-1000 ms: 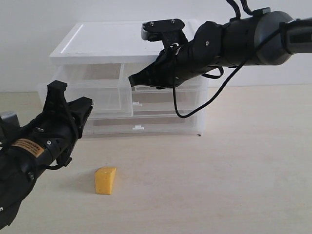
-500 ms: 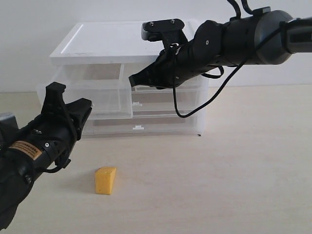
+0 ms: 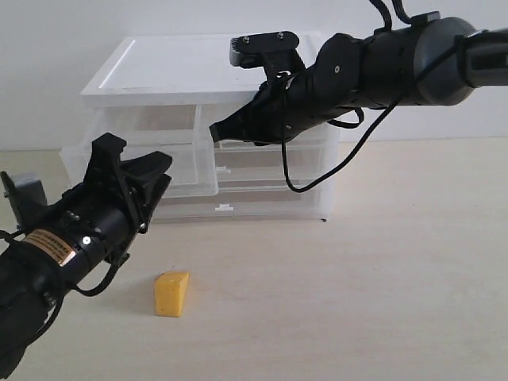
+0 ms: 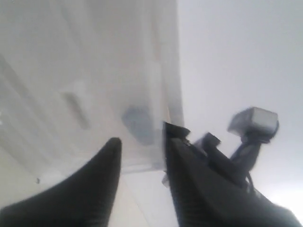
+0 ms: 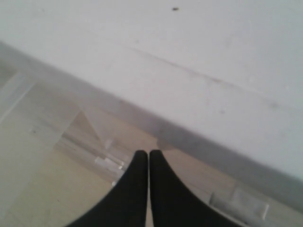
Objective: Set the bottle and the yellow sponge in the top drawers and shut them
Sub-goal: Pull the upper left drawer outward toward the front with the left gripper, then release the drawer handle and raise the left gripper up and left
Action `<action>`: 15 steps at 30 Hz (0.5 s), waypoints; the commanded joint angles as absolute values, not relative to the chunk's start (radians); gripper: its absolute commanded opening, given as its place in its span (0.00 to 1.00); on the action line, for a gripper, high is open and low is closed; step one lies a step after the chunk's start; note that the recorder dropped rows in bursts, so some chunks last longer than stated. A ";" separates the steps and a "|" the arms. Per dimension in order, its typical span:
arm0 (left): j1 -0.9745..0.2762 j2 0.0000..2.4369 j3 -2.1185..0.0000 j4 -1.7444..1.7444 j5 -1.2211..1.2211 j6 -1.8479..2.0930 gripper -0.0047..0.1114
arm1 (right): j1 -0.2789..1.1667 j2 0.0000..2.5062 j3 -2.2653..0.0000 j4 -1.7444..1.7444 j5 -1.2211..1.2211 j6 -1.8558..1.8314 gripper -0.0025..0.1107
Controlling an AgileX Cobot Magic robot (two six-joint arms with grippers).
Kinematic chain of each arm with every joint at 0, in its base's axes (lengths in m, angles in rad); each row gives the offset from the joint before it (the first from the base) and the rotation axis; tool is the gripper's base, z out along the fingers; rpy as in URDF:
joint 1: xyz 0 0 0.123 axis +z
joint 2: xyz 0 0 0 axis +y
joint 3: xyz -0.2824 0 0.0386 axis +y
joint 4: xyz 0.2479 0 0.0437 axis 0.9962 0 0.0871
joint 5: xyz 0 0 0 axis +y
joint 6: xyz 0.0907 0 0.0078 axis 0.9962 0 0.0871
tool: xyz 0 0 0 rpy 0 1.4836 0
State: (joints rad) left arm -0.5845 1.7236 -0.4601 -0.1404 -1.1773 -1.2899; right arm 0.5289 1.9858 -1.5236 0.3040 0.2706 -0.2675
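**Both arms held at the cabinet, sponge on the table**
The small yellow-orange wedge-shaped foam sponge point(image 3: 172, 294) is seen lying on the pale table point(image 3: 381, 270), in front of the white-topped translucent plastic cabinet point(image 3: 159, 67). The left gripper point(image 3: 136, 155) is angled up from the lower left, fingers spread and empty, just before the drawn-out left top drawer point(image 3: 190, 167). The right gripper point(image 3: 216, 131), fingers pressed together, is extended from the upper right, its tip at the right top drawer point(image 3: 317, 135). A bluish blur point(image 4: 137, 124) beyond the left fingertips cannot be identified.
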 commanded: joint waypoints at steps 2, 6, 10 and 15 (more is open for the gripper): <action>-0.592 1.709 -0.461 -0.063 -1.221 -1.286 0.51 | 0.498 2.022 -1.540 0.278 0.143 -0.300 0.02; -0.592 1.709 -0.448 -0.063 -1.221 -1.284 0.51 | 0.498 2.020 -1.540 0.278 0.154 -0.300 0.02; -0.592 1.709 -0.408 -0.067 -1.221 -1.262 0.51 | 0.498 2.009 -1.540 0.278 0.163 -0.300 0.02; -0.592 1.705 -0.326 -0.100 -1.221 -1.214 0.51 | 0.484 1.973 -1.540 0.267 0.255 -0.295 0.02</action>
